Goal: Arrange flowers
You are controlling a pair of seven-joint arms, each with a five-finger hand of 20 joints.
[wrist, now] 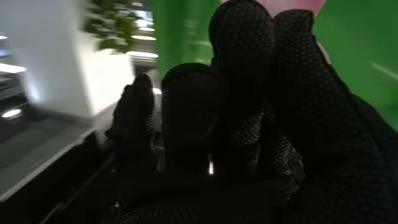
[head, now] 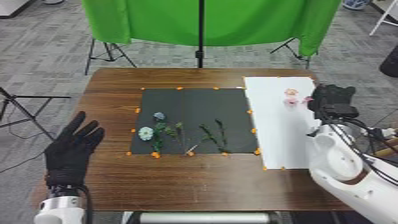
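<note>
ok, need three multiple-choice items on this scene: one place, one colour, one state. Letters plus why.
1. Where is the pale bloom nearest the left hand?
A) on the bare wood
B) on the black sheet
C) on the floor

2. What colour is the sheet under the two pinkish blooms?
A) green
B) brown
C) white

3. How is the left hand?
A) open, fingers spread
B) closed in a fist
C) pinching a stem

Key:
1 B: in the head view it lies inside the black sheet's left edge.
2 C: the sheet on the table's right side is plain white around both blooms.
3 A: its fingers stand apart, with no stem between them.
</note>
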